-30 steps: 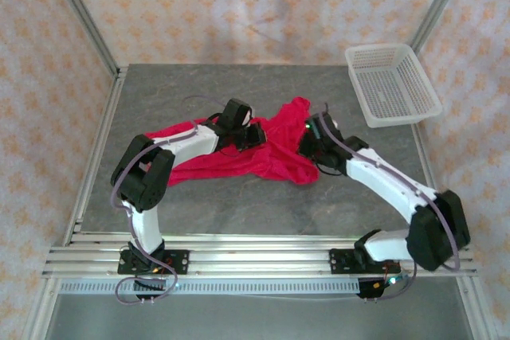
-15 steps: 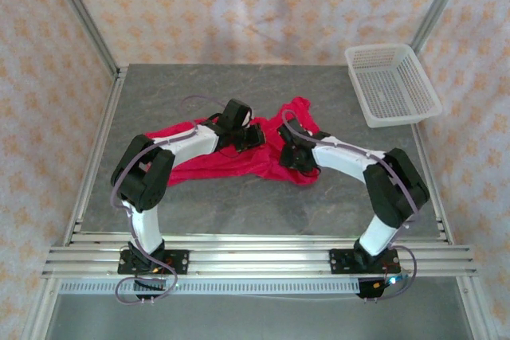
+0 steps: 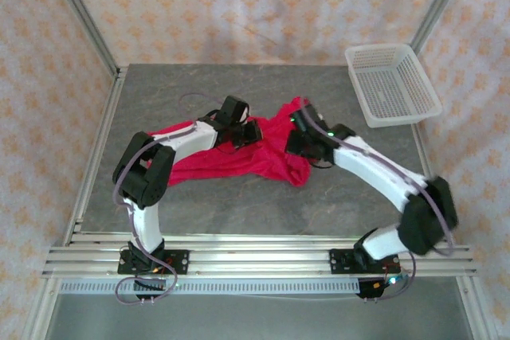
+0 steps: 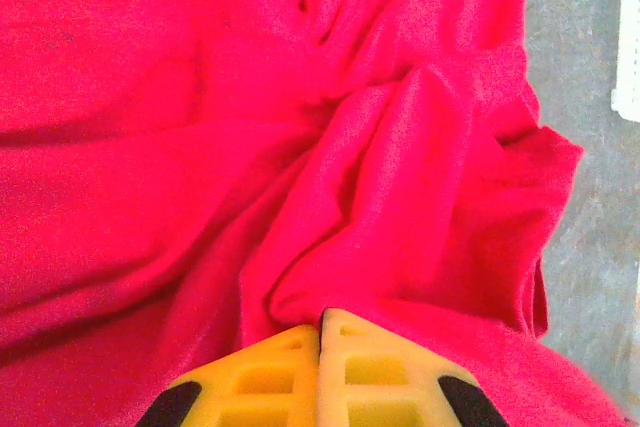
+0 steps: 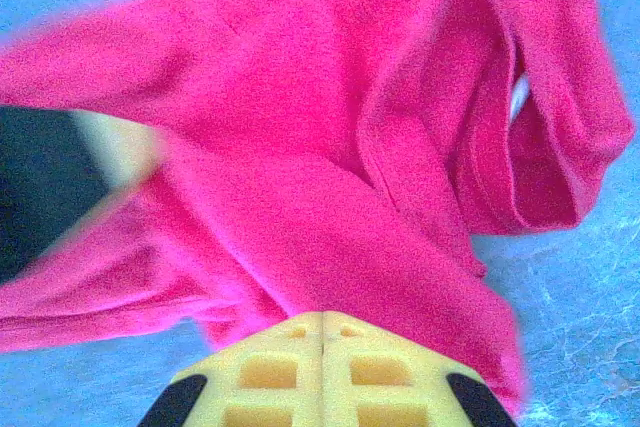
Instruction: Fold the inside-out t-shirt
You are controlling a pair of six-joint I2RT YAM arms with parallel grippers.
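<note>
I am pinching the bunched inside-out t-shirt (image 3: 231, 163), lying mid table (image 3: 207, 209), with my left gripper (image 4: 320, 319) and right gripper (image 5: 322, 319), both pressed together on cloth. I judge I am spreading it; next, pulling toward opposite edges.

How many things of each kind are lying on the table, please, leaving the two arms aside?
Red t-shirt: 1
White mesh basket: 1
Total: 2
</note>
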